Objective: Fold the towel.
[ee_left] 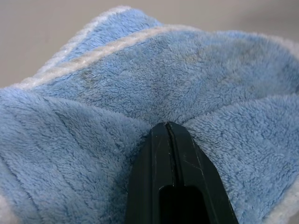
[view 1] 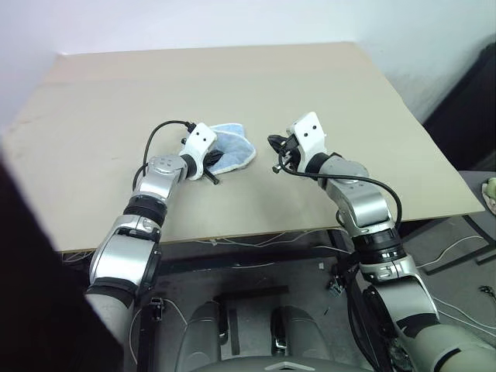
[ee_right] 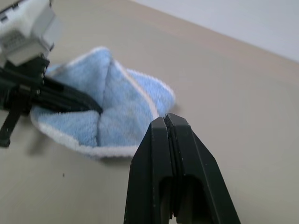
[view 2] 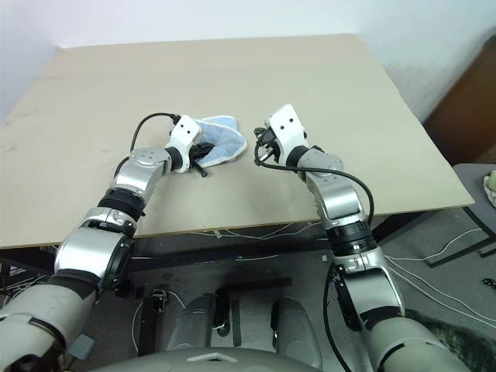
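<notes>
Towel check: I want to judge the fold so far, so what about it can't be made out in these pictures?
- Left edge of the towel, head views: hidden behind the left end effector.
- Layer count, left wrist view: the bunched surface conceals what lies beneath.
- Whether cloth is pinched, left wrist view: the closed fingers press into a crease, hiding their tips.

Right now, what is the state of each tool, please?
Left tool: closed, its tip pressed into the towel.
Right tool: closed, holding nothing.
</notes>
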